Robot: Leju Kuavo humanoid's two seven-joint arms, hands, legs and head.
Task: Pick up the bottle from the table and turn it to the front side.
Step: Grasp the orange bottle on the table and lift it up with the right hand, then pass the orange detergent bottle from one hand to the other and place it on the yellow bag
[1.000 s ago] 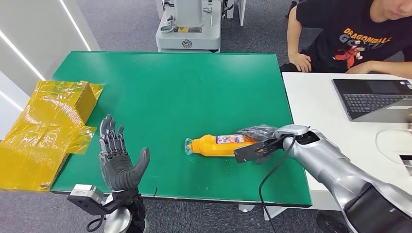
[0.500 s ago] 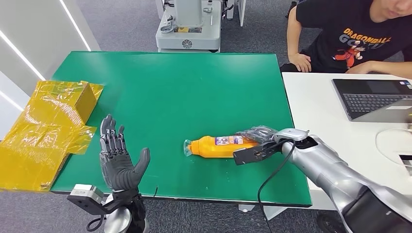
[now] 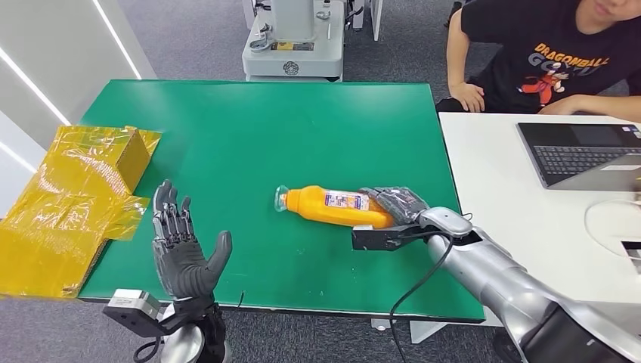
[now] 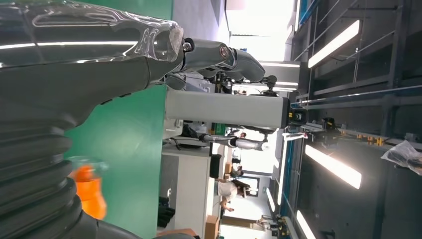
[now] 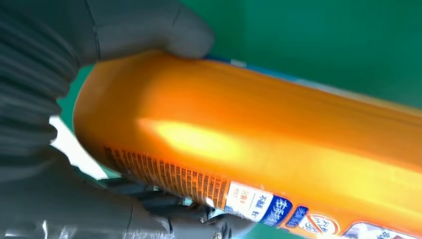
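Observation:
An orange bottle [image 3: 326, 207] with a clear cap and a white-blue label hangs slightly above the green table [image 3: 249, 136], tilted, cap pointing left. My right hand [image 3: 395, 205] grips its base end, fingers wrapped over the top. In the right wrist view the orange bottle [image 5: 278, 149] is close up, with the thumb [image 5: 149, 30] pressed on it and its printed label visible. My left hand [image 3: 180, 246] stands upright near the table's front left edge, fingers spread, holding nothing. The left wrist view catches the bottle's cap end [image 4: 88, 189].
Crumpled yellow plastic wrapping [image 3: 72, 204] lies over the table's left edge. A white table [image 3: 514, 189] on the right carries a laptop [image 3: 582, 153], and a person [image 3: 552, 57] sits behind it. A grey machine base [image 3: 293, 45] stands beyond the far edge.
My right hand has closed around the bottle's base and lifted it off the table, carrying it left and slightly away from me. The left hand has stayed put.

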